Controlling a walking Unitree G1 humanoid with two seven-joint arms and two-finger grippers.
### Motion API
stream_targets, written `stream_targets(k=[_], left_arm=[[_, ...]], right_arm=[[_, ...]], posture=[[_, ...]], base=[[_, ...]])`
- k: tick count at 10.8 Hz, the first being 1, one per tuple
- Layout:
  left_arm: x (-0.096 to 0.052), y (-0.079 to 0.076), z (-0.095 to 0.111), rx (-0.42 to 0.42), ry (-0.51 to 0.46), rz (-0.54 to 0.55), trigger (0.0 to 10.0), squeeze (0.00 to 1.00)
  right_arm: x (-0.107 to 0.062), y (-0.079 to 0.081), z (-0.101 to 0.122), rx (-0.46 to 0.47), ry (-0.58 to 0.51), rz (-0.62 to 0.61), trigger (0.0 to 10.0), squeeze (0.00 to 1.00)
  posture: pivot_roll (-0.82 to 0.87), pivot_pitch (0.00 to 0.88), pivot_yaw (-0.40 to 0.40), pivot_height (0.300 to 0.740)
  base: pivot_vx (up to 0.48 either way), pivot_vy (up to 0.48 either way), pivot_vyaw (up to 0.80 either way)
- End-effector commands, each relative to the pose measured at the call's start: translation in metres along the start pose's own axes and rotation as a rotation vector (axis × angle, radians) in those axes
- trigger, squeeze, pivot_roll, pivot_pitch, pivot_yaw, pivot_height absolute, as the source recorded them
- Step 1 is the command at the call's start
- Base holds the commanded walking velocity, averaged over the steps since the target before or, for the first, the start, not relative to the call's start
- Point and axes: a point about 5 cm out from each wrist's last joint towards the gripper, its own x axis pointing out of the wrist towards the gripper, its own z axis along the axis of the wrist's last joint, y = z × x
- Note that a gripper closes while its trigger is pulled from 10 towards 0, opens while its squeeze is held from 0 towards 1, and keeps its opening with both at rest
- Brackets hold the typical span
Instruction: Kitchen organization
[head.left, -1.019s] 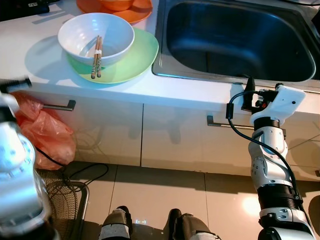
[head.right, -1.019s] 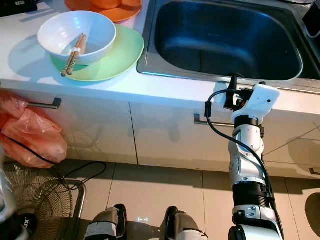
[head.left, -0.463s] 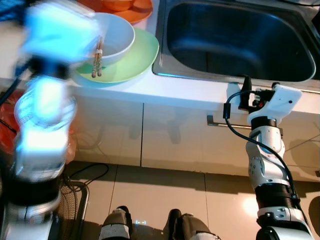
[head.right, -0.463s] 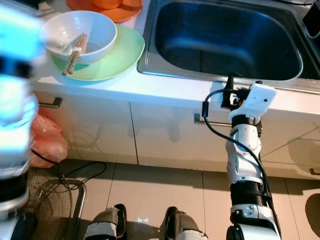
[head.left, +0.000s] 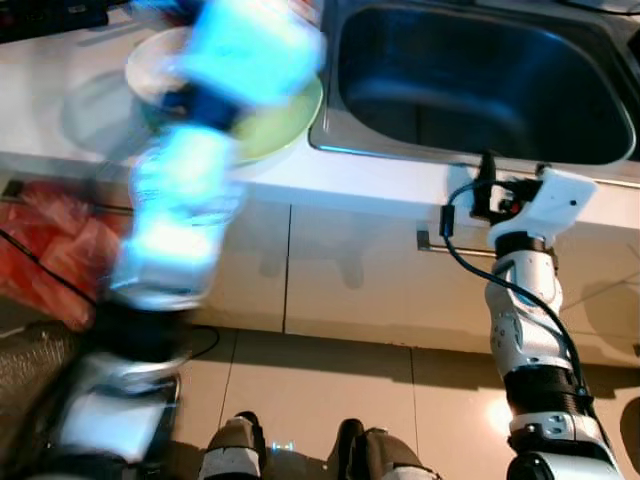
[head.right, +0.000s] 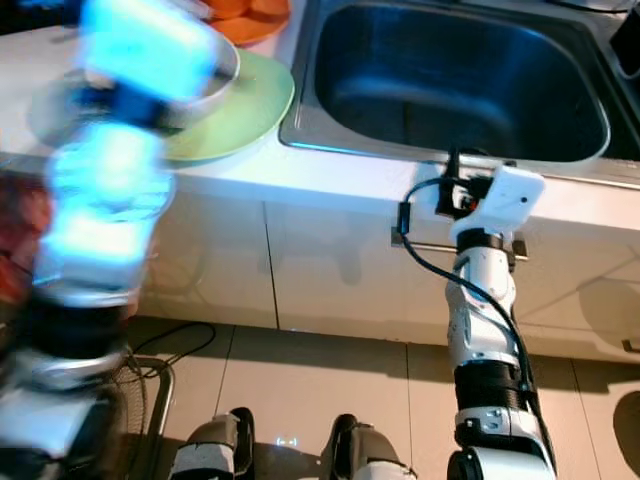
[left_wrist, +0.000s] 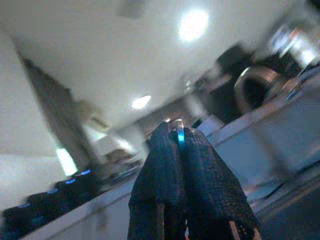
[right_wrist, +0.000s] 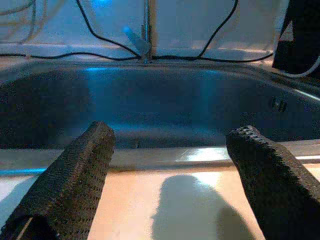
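Observation:
A white bowl sits on a green plate on the white counter, left of the steel sink. My left arm is a bright motion blur rising in front of the bowl and plate and hides most of them; chopsticks cannot be made out. In the left wrist view the left gripper is shut with nothing between its fingers and points up toward the ceiling. My right gripper rests at the counter edge before the sink, open and empty.
An orange dish stands behind the green plate. A red plastic bag hangs at the lower left by the cabinet fronts. A drawer handle lies behind my right arm. My feet stand on the tiled floor.
My left arm has swung up from the lower left and across the counter front, now blurred over the bowl and plate. The right arm has shifted only slightly left.

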Motion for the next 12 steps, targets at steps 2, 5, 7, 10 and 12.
stream_targets(k=[2, 5, 7, 10, 12], left_arm=[[0.012, -0.024, 0.018, -0.246, -0.081, -0.06, 10.0, 0.0], [0.017, -0.046, 0.021, -0.626, -0.074, -0.09, 10.0, 0.0], [0.014, -0.056, 0.009, -0.801, -0.01, -0.077, 10.0, 0.0], [-0.005, -0.068, -0.025, -0.934, 0.146, -0.004, 10.0, 0.0], [-0.012, -0.076, -0.032, -0.93, 0.174, -0.024, 10.0, 0.0]], right_arm=[[-0.005, -0.001, -0.003, 0.006, 0.008, -0.007, 10.0, 0.0], [-0.006, 0.001, -0.004, 0.013, 0.002, -0.007, 10.0, 0.0], [-0.007, 0.0, -0.002, 0.015, -0.006, -0.008, 10.0, 0.0], [-0.006, -0.002, 0.0, 0.014, -0.02, -0.019, 10.0, 0.0], [-0.007, -0.002, 0.001, 0.015, -0.024, -0.019, 10.0, 0.0]], posture=[[0.16, 0.213, -0.055, 0.74], [0.15, 0.213, -0.045, 0.74], [0.14, 0.213, -0.041, 0.74], [0.13, 0.21, -0.035, 0.74], [0.13, 0.211, -0.034, 0.74]], base=[[0.0, 0.0, 0.0], [0.0, 0.0, 0.0], [0.0, 0.0, 0.0], [0.0, 0.0, 0.0], [0.0, 0.0, 0.0]])
